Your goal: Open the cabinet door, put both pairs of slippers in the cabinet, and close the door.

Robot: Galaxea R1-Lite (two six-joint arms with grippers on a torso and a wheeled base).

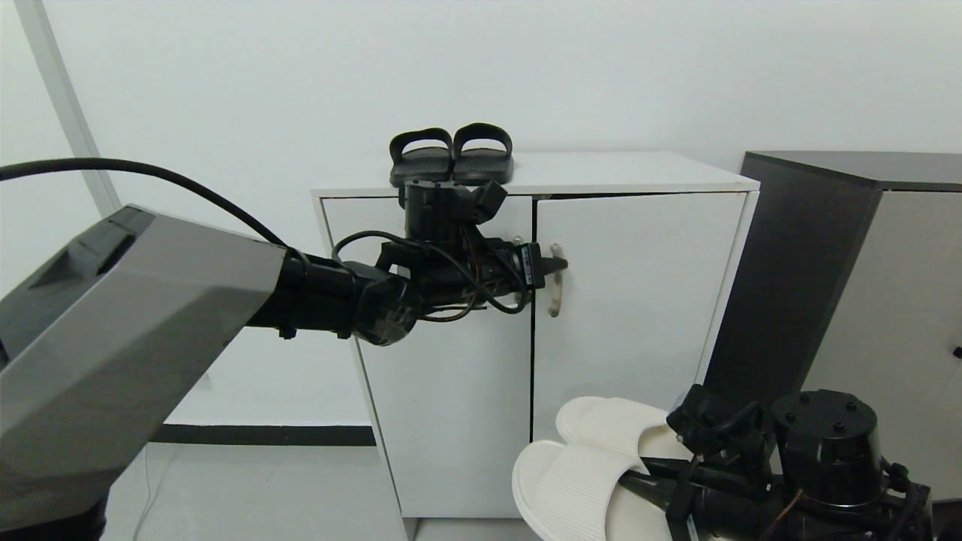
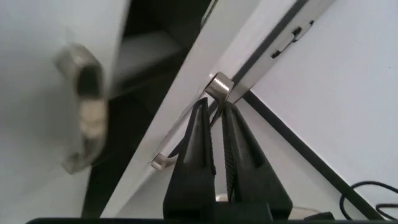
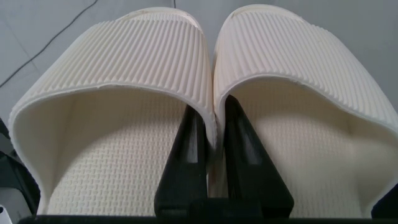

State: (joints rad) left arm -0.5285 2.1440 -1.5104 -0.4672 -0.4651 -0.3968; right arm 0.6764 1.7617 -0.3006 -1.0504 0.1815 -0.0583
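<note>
Before cabinet, right pincer seemingly pinches slippers.

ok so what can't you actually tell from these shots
- Inside of the cabinet: head view, its doors cover it.
- Heels of the white slippers: head view, cut off by the bottom edge and behind the right gripper and its arm.
- One door handle: left wrist view, blurred.

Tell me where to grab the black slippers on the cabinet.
Pinch the adjoining strap sides where the black slippers touch, coming from the front: both strap openings face that way, so the jaws likely fit one into each.
</note>
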